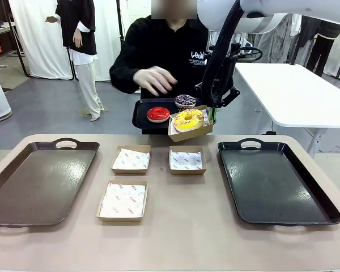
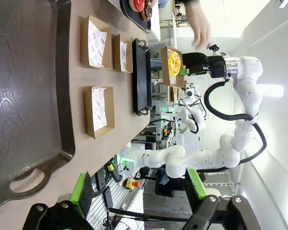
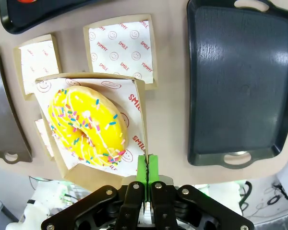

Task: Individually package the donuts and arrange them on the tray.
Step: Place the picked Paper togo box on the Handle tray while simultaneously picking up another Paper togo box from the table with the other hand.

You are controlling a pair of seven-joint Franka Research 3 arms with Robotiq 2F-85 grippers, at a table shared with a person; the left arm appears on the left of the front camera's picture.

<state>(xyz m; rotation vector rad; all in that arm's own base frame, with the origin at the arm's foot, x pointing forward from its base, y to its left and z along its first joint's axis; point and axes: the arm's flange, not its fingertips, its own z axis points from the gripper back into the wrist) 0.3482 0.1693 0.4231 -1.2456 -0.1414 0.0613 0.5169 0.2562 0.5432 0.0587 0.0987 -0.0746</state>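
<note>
Nearest you, your left gripper [image 2: 138, 191] hangs by the left tray [image 1: 34, 181], fingers spread and empty. On the table, three empty boxes [image 1: 123, 199] lie between that tray and the right tray [image 1: 272, 181]. Farther out, your right gripper [image 3: 147, 168] pinches the side wall of a fourth box [image 3: 101, 82], holding the yellow donut [image 3: 86, 127] in the air. Beyond it, the red donut [image 1: 158, 114] and purple donut [image 1: 185, 101] sit on the person's tray [image 1: 139, 119], under the person's hand [image 1: 154, 79]. You're likely mid-delivery: next, set this box down level on a tray, without tipping.
</note>
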